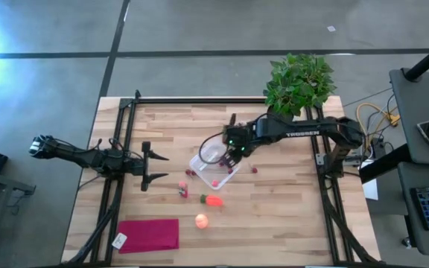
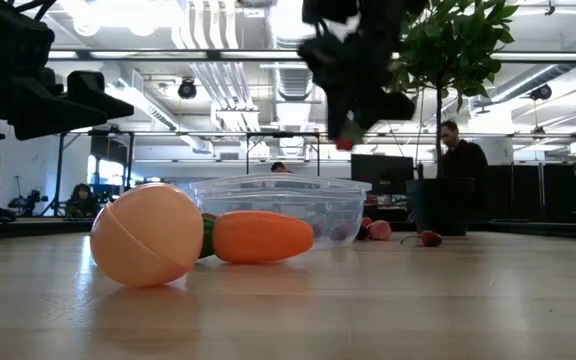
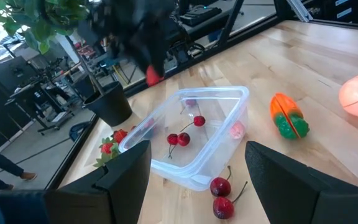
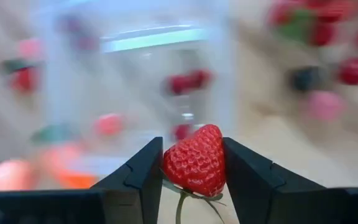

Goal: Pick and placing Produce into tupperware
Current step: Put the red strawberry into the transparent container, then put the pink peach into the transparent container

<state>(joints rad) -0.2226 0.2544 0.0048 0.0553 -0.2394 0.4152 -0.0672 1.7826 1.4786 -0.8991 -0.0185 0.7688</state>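
Observation:
My right gripper (image 1: 233,155) hovers above the far part of the clear square tupperware (image 1: 214,170), shut on a red strawberry (image 4: 194,160). The tupperware (image 3: 194,140) stands on the table with a few dark-red cherries (image 3: 179,138) and a pink piece in it. Two more cherries (image 3: 219,194) lie just outside its near-left wall. The orange carrot-shaped piece (image 1: 213,199) and the pale orange round fruit (image 1: 201,220) rest on the table nearer the near edge. My left gripper (image 1: 155,167) waits open at the table's left, level with the tupperware. My right gripper pinches the strawberry by its two sides (image 4: 169,163) between both fingers (image 4: 143,171). The fingers point down from above. The strawberry (image 2: 345,143) is lifted clear, above the tupperware's rim, with its green stalk end toward the wrist camera.
A potted leafy plant (image 1: 298,82) stands at the far right corner. A magenta cloth (image 1: 149,234) lies flat near the near-left corner. A few red pieces (image 3: 112,145) lie on the table to the right of the tupperware. Black frame rails (image 1: 118,186) run along both table sides.

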